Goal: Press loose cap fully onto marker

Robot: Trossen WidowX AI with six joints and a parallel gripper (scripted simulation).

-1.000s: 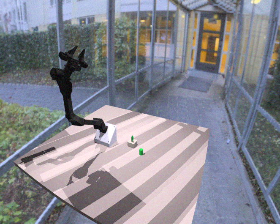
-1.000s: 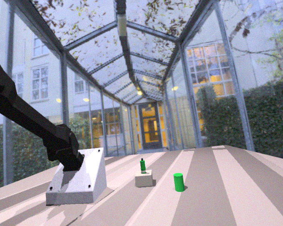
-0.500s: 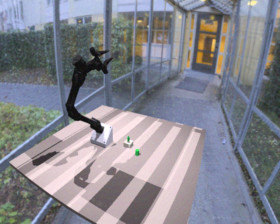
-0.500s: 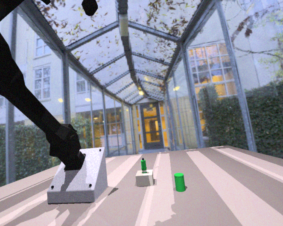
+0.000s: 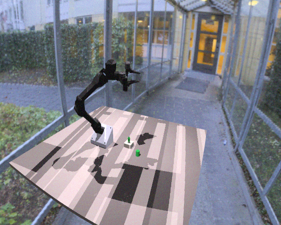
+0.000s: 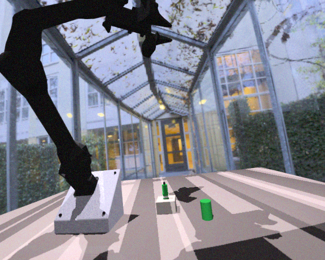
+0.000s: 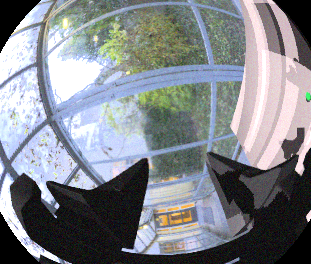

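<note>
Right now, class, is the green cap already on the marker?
No, the cap stands on the table, apart from the marker in its holder block.

A striped table (image 5: pixel 174 193) stands in a glass walkway (image 6: pixel 212 84) near hedges (image 5: pixel 19 50).

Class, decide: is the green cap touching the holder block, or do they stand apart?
Apart. The exterior view shows a strip of table between the cap and the holder block; the top view shows that gap too.
</note>
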